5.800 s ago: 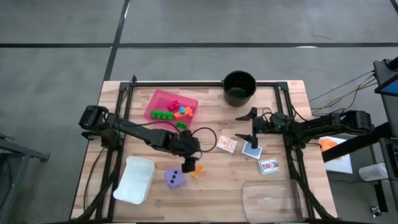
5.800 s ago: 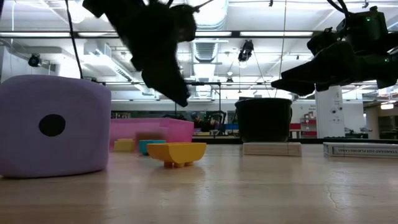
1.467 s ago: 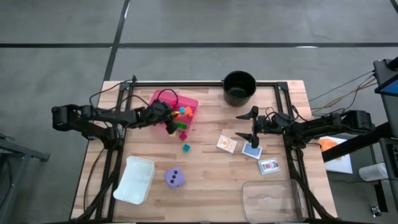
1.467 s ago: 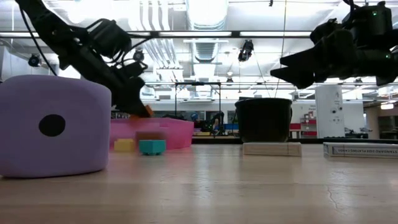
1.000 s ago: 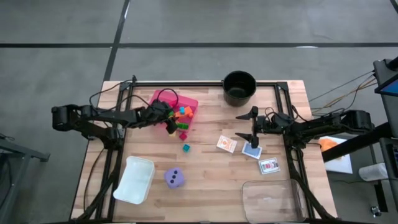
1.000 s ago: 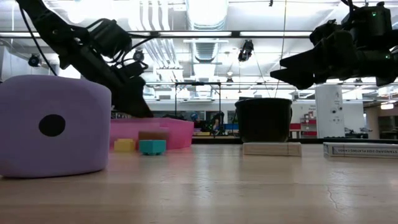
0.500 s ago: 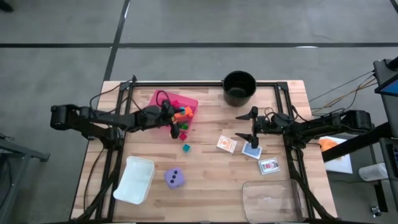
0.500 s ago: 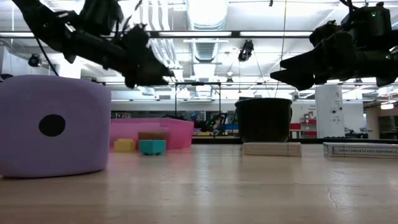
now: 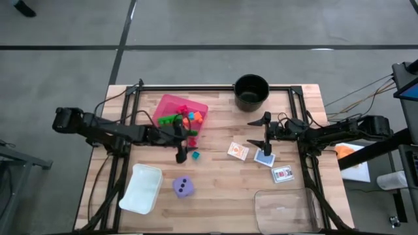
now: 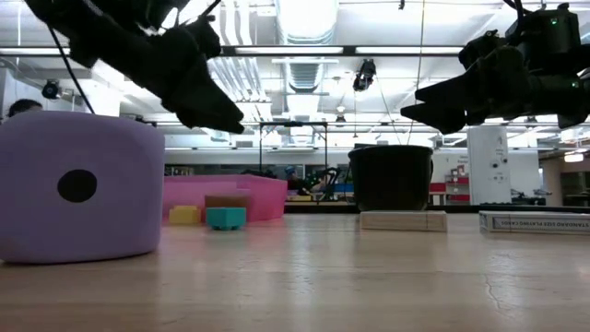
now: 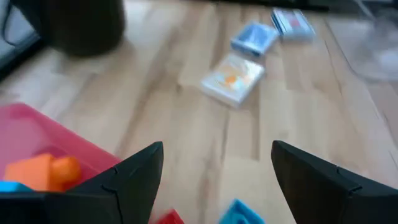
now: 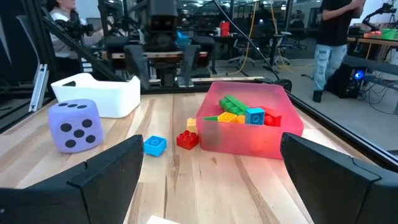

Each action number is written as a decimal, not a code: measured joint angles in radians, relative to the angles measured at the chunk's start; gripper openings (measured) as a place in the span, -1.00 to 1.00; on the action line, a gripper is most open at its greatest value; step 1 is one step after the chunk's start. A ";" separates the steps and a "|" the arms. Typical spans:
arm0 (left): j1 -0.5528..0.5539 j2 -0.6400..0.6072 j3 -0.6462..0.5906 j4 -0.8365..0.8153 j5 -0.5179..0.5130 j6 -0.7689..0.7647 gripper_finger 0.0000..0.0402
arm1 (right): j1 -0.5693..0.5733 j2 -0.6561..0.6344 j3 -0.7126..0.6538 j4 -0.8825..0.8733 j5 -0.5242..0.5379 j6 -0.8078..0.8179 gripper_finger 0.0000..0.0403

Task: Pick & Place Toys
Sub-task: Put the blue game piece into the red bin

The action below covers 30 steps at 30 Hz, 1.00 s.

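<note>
Reaching looks the step: left gripper (image 9: 182,155), jaws open and empty, hangs above the worktop with the teal brick (image 9: 195,155) just beside them, calling for a short descent, while right gripper (image 9: 265,133) waits open.

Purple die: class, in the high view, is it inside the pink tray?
No, the purple die sits on the bare wood, well apart from the pink tray.

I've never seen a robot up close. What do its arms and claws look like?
Both arms are slim, jointed and black. The left arm has thin black cables looping along it; the right arm has cables trailing off near its base. Each ends in a claw of two flat, pointed black fingers: left claw, right claw.
</note>
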 joint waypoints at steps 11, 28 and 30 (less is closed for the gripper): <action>-0.039 0.037 0.080 -0.162 -0.034 -0.031 0.51 | 0.000 0.000 0.000 0.000 0.000 0.003 0.88; -0.098 0.336 0.343 -0.472 -0.010 0.041 0.51 | 0.000 0.000 0.000 -0.003 0.000 0.003 0.88; -0.098 0.375 0.374 -0.502 -0.009 0.056 0.51 | 0.000 0.000 0.000 -0.003 0.000 0.003 0.87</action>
